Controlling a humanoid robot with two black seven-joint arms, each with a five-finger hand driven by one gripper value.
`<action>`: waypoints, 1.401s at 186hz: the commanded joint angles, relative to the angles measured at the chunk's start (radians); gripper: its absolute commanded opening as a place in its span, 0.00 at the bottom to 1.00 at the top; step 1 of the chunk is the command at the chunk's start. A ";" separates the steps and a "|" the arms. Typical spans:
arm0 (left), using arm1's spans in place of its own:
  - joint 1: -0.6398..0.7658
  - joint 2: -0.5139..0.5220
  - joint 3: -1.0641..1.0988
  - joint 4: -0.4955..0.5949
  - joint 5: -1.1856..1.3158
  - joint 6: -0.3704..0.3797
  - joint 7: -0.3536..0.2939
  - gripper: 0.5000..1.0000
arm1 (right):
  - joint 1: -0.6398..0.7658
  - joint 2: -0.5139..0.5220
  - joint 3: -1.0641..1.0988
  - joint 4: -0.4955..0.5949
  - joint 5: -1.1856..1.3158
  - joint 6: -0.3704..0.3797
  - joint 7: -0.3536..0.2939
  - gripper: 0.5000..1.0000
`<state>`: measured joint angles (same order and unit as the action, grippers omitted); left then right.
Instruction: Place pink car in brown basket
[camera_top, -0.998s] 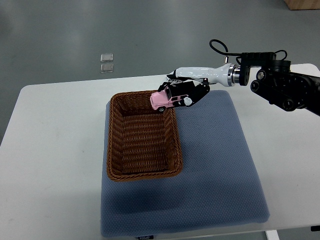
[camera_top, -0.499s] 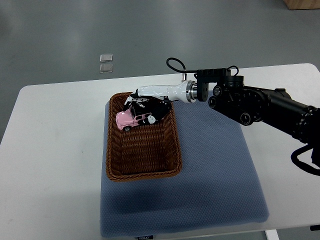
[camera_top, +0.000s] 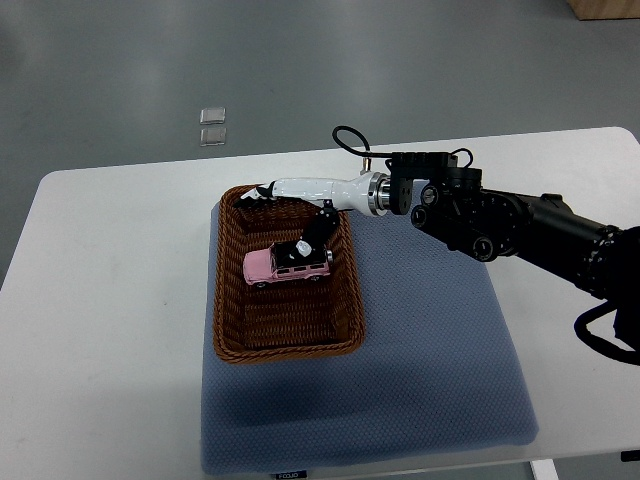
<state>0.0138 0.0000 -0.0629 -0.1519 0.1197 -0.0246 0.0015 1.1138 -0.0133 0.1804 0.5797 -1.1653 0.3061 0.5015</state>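
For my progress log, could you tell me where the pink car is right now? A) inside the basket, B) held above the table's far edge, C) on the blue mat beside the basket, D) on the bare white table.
A: the car lies on the woven floor of the basket, within its rim, with the right hand open above it.

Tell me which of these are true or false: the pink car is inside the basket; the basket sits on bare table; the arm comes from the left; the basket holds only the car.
1. The pink car lies inside the brown basket. True.
2. The basket sits on bare table. False: it rests on a blue mat.
3. The arm comes from the left. False: the right hand reaches in from the right.
4. The basket holds only the car. True.
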 joint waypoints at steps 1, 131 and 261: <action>0.000 0.000 0.000 0.000 0.000 0.000 0.000 1.00 | 0.003 -0.014 0.001 -0.001 0.099 0.018 -0.004 0.82; 0.000 0.000 0.000 0.000 0.000 0.000 0.000 1.00 | -0.132 -0.192 0.200 -0.063 1.085 0.179 -0.282 0.82; 0.000 0.000 0.000 0.000 0.000 0.000 0.000 1.00 | -0.161 -0.198 0.205 -0.095 1.495 0.083 -0.445 0.82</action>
<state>0.0136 0.0000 -0.0629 -0.1519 0.1197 -0.0245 0.0015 0.9541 -0.2166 0.3851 0.4846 0.2951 0.3891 0.0764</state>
